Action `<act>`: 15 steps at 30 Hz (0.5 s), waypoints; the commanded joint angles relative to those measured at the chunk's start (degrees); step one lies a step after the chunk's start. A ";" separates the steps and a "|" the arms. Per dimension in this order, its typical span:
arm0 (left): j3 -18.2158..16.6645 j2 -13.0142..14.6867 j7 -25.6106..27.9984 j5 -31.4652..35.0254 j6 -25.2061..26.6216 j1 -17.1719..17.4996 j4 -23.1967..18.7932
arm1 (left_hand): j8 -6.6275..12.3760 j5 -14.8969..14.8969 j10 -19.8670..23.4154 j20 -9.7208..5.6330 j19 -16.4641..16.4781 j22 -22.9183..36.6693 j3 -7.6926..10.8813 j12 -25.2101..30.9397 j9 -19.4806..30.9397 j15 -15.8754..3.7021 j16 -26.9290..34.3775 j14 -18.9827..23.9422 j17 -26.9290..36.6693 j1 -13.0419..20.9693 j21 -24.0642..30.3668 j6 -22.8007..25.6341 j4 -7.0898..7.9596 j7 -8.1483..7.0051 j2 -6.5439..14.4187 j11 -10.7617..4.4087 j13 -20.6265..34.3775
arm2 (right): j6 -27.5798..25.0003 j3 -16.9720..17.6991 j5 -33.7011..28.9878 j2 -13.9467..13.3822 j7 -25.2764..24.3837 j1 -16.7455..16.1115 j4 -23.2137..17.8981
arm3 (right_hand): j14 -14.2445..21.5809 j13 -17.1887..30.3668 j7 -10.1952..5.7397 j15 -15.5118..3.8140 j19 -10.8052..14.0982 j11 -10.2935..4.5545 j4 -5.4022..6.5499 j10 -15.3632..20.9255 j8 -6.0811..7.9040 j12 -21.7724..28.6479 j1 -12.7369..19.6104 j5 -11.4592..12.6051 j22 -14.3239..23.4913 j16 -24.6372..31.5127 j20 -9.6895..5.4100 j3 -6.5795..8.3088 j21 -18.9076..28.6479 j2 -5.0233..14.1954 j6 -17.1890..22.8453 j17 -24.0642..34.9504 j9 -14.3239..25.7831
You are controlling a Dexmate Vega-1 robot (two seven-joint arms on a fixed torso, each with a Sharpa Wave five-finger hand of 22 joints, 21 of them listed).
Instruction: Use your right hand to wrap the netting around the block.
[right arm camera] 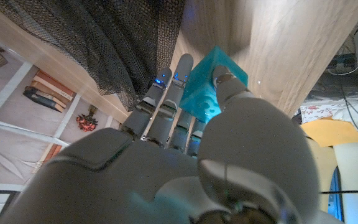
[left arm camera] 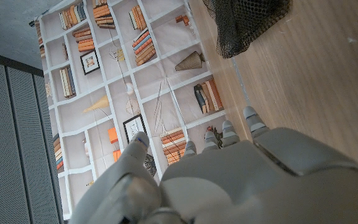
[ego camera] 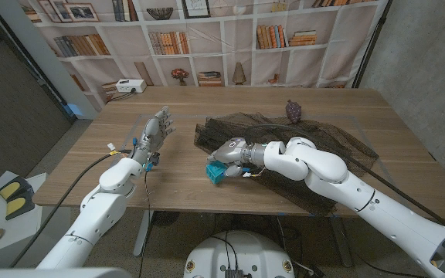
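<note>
A teal block (ego camera: 216, 172) sits near the table's front middle, just off the near-left corner of the black netting (ego camera: 323, 139), which lies spread over the table's middle and right. My right hand (ego camera: 234, 150) reaches over the netting's edge and grips the block. In the right wrist view the thumb and fingers (right arm camera: 166, 93) pinch the block (right arm camera: 213, 81), with the netting (right arm camera: 104, 43) beside them. My left hand (ego camera: 154, 131) hovers above the table's left with its fingers apart and holds nothing. The left wrist view shows that hand (left arm camera: 229, 174) and a corner of the netting (left arm camera: 244, 22).
A small dark pinecone-like object (ego camera: 292, 110) stands on the wooden table (ego camera: 184, 193), at the netting's far edge. A white box (ego camera: 130, 86) sits on the table's far left corner. A bookshelf backdrop closes the back.
</note>
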 commanded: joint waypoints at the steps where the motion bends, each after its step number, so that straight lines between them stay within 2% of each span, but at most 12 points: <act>1: 0.04 -0.18 -0.08 -0.08 -0.15 -0.57 0.59 | -0.09 0.27 -0.02 -0.08 0.17 0.28 -0.11 -0.15 0.20 0.03 0.05 0.21 0.26 -0.55 -0.04 -1.96 0.18 -0.28 -0.06 -0.01 0.08 | -7.13 3.97 1.29 -0.57 -8.52 -1.73 -1.44 | 0.76 0.55 -0.30 -7.13 0.60 0.11 2.62 15.25 0.86 0.71 3.85 0.12 0.20 -0.64 -0.04 3.07 0.46 4.21 23.08 0.42 0.66; 5: -0.16 -0.18 0.14 -0.17 0.02 -0.43 0.59 | -0.06 0.29 -0.05 -0.09 0.17 0.28 -0.11 -0.18 0.20 0.00 0.04 0.22 0.25 -0.58 -0.06 -1.93 0.19 -0.26 -0.04 -0.12 0.08 | -10.42 4.73 0.01 -0.44 -9.17 -1.69 -1.80 | 0.94 0.59 -0.27 -7.11 0.61 0.60 2.64 15.26 1.39 0.81 4.04 0.14 0.16 -0.99 0.04 3.21 0.67 4.14 22.95 0.56 1.08; 10: -0.28 -0.17 0.29 -0.19 0.19 -0.38 0.68 | -0.04 0.31 -0.06 -0.09 0.17 0.28 -0.10 -0.21 0.20 -0.01 0.02 0.22 0.24 -0.60 -0.08 -1.88 0.20 -0.25 -0.02 -0.06 0.08 | -14.01 5.75 0.24 -0.23 -9.06 -1.38 -1.79 | 0.88 0.51 -0.16 -7.07 0.38 0.34 2.58 15.29 2.00 0.82 4.25 0.14 0.12 -1.48 0.13 3.37 0.76 4.06 23.14 0.63 1.44; 15: -0.20 -0.22 0.30 -0.09 0.15 -0.56 0.83 | -0.03 0.33 -0.01 -0.09 0.18 0.28 -0.08 -0.20 0.20 0.05 0.01 0.23 0.23 -0.59 -0.09 -1.89 0.19 -0.21 0.01 -0.10 0.08 | -17.36 6.65 1.21 -0.09 -8.44 -0.73 -1.48 | 0.67 0.35 0.11 -7.03 0.23 0.71 2.51 15.71 2.70 0.95 4.44 0.11 0.05 -2.19 0.46 3.53 0.91 3.91 23.40 0.61 1.83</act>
